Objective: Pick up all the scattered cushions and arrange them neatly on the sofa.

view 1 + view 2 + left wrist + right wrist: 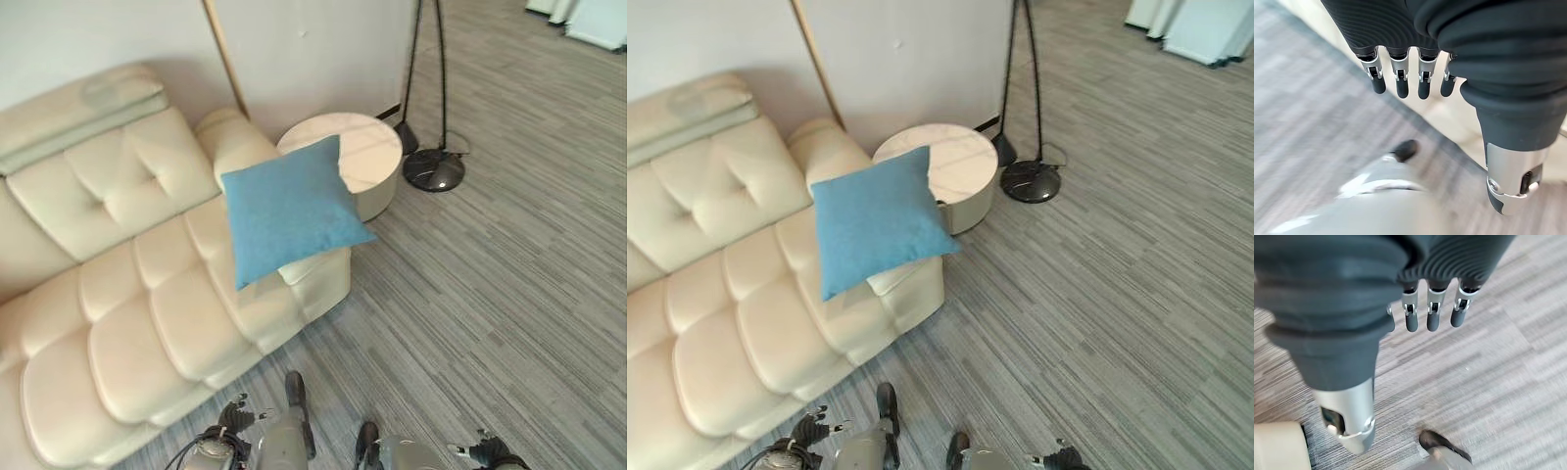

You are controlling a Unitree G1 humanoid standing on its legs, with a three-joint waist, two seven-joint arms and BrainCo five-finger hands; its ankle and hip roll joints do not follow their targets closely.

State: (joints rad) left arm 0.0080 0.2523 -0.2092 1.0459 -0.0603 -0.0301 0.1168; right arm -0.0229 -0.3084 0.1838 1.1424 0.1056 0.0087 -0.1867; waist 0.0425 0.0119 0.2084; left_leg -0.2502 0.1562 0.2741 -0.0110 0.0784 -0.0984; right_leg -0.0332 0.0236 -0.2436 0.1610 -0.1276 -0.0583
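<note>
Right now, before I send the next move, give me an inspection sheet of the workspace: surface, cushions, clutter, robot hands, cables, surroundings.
Surface: cream tufted leather sofa, seat bare.
Job's things: one square blue fabric cushion, tilted on the sofa's end arm, overhanging towards the round cream side table.
Clutter: nothing seen on the grey striped carpet.
Robot hands: left robot hand open, holding nothing; right robot hand open, holding nothing; both low over the carpet.
Cables: a thin cord by the floor lamp's base.
Surroundings: black floor lamp base beside the table; white wall behind.
</note>
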